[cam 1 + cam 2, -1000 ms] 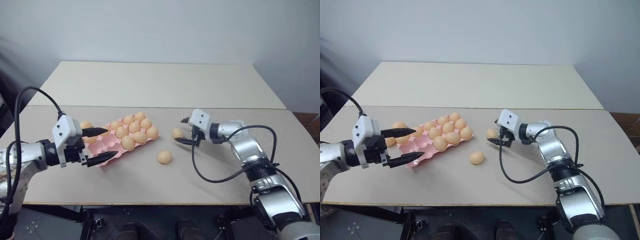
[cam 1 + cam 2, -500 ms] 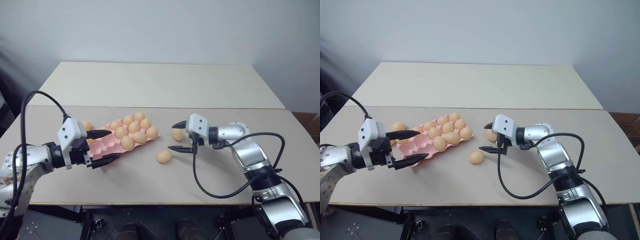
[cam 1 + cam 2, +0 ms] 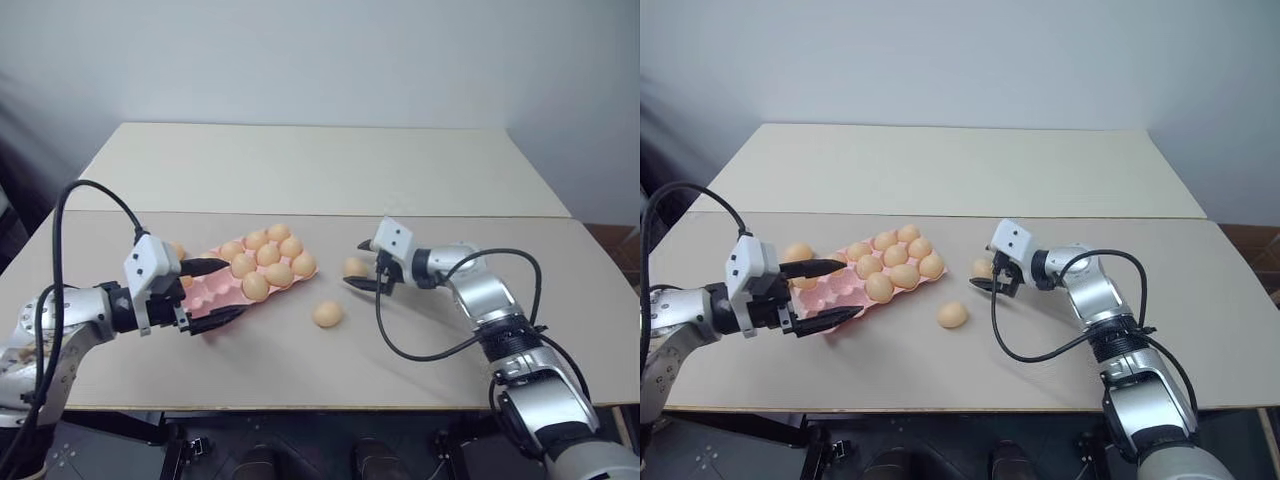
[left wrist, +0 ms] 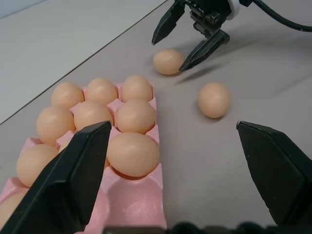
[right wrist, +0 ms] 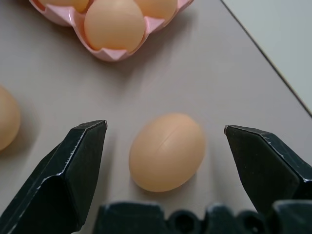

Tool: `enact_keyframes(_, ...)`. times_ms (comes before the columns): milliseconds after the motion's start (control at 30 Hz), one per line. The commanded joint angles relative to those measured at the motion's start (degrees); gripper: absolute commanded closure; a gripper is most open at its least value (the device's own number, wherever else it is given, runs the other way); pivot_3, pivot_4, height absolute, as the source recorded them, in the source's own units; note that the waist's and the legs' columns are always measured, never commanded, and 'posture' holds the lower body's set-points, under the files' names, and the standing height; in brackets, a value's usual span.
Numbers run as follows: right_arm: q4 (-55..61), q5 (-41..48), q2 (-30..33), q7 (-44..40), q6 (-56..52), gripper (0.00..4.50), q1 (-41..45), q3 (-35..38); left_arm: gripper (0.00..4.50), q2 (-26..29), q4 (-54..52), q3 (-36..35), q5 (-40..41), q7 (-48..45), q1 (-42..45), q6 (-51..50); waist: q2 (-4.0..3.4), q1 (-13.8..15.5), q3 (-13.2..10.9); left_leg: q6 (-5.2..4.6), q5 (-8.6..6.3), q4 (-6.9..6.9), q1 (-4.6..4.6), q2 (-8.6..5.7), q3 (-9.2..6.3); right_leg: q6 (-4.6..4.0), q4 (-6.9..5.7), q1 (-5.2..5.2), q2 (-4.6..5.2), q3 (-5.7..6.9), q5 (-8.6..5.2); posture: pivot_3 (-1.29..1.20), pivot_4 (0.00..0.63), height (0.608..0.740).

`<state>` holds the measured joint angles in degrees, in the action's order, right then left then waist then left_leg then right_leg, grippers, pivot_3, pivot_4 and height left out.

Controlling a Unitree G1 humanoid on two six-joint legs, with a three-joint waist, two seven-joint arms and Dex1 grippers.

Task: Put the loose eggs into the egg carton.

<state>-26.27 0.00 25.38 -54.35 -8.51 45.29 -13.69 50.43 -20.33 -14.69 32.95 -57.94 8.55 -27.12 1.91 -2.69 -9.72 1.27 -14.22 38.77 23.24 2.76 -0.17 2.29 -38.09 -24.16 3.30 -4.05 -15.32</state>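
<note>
On the surface (image 3: pixel 420 370), just right of the pink carton (image 3: pixel 205 292), two loose eggs lie apart: the right gripper (image 3: pixel 366 265) has its fingers spread wide on either side of the farther egg (image 3: pixel 354 267), not yet pinching it, a stance that looks set for closing on it. The nearer egg (image 3: pixel 327 314) lies free between carton and arm, and a third egg (image 3: pixel 796 252) sits just outside the carton's far left edge. Over the carton's near end, where the empty cups are, the left gripper (image 3: pixel 214 292) hovers with its fingers apart and holding nothing, probably to steady the carton or to wait its turn
</note>
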Motion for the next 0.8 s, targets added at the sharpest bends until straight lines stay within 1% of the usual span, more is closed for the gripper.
enact_keyframes(33,-3.33,-1.28,-0.96,1.11,2.98,0.00,3.20,0.12,0.02,-0.02,-0.45,-0.92,-0.03,-0.03,0.53,1.55,0.00,-0.11,0.00,0.00,0.00,0.00,0.00,0.00,0.00,0.00,0.00,-0.01,0.00,-0.01,0.00,0.00,0.150,0.740)
enact_keyframes(100,-5.73,-1.99,-1.37,1.36,3.98,0.00,3.92,-0.03,0.02,-0.13,-0.63,-0.83,-0.11,0.14,0.33,1.73,0.00,-0.07,0.00,0.00,0.00,-0.01,0.00,0.00,0.00,0.00,0.00,-0.01,0.00,0.00,0.00,0.00,0.150,0.740)
enact_keyframes(200,-8.28,-2.73,-1.86,1.74,4.61,0.61,4.59,-0.11,0.00,-0.34,-0.74,-0.69,-0.39,0.49,0.01,1.89,0.00,0.00,0.00,0.00,0.00,-0.01,0.00,0.00,0.00,0.00,0.01,0.01,0.00,0.00,0.00,0.00,0.150,0.740)
enact_keyframes(233,-8.70,-2.84,-1.91,1.65,4.92,0.87,4.64,-0.13,0.00,-0.37,-0.75,-0.68,-0.49,0.55,-0.12,1.94,0.00,0.00,0.00,0.00,0.00,-0.01,0.00,0.00,0.00,0.00,0.01,0.01,0.01,0.00,0.00,0.00,0.150,0.740)
enact_keyframes(300,-9.03,-3.08,-1.84,1.46,5.26,1.64,4.59,-0.21,0.00,-0.47,-0.75,-0.71,-0.68,0.63,-0.29,1.93,0.00,0.04,0.00,0.00,0.00,0.00,0.01,0.00,0.00,0.00,0.01,0.00,0.01,0.00,0.00,0.00,0.150,0.740)
enact_keyframes(367,-9.00,-3.47,-1.70,1.66,5.48,2.28,4.33,-0.26,0.00,-0.59,-0.77,-0.90,-0.75,0.61,-0.49,1.92,0.00,0.04,0.00,0.00,0.00,0.00,0.00,0.00,-0.01,0.00,0.00,0.01,0.01,0.01,0.00,0.00,0.150,0.740)
enact_keyframes(400,-8.91,-3.56,-1.67,1.74,5.51,2.43,4.22,-0.22,0.00,-0.63,-0.80,-1.01,-0.81,0.57,-0.58,1.93,0.00,0.04,0.00,0.00,0.00,0.00,0.00,0.00,0.00,0.00,0.00,0.01,0.01,0.01,0.00,0.00,0.150,0.740)
enact_keyframes(433,-8.15,-3.81,-1.45,2.01,5.98,2.53,3.87,-0.23,0.00,-0.63,-0.81,-1.24,-0.86,0.55,-0.75,1.97,0.00,0.04,0.00,0.00,0.00,0.00,0.00,0.00,0.00,0.00,0.00,0.01,0.01,0.00,0.00,0.00,0.150,0.740)
enact_keyframes(567,-4.33,-4.24,-1.15,3.37,5.66,2.54,3.32,0.18,0.00,-0.14,-0.43,-2.68,-0.88,0.17,-1.86,2.17,-0.01,-0.02,0.00,0.00,0.00,-0.01,0.01,0.00,-0.01,0.00,0.00,-0.01,0.01,0.00,0.00,0.00,0.150,0.740)
enact_keyframes(633,0.78,-3.49,-1.43,3.81,4.09,2.54,3.14,0.90,0.00,0.92,0.11,-4.96,-1.39,-0.48,-4.29,2.47,-0.02,-0.24,-0.01,0.00,0.00,-0.01,0.01,0.01,0.00,0.00,0.00,-0.02,0.01,-0.01,0.00,0.00,0.150,0.740)
enact_keyframes(733,9.05,-2.56,-3.52,5.55,-0.95,2.54,3.75,1.10,0.00,2.75,1.41,-9.54,-2.18,-1.87,-8.69,2.84,-0.04,-0.94,-0.02,0.00,0.00,-0.06,0.02,0.04,-0.01,0.00,-0.03,-0.10,-0.01,-0.01,0.00,0.00,0.150,0.740)
enact_keyframes(800,13.36,-2.13,-6.50,7.89,-5.57,2.54,4.52,0.90,0.00,3.82,2.24,-12.46,-2.52,-2.78,-11.37,3.02,-0.04,-1.33,-0.02,0.00,0.00,-0.08,-0.01,0.06,-0.01,-0.01,-0.04,-0.09,-0.03,-0.01,0.00,0.00,0.150,0.740)
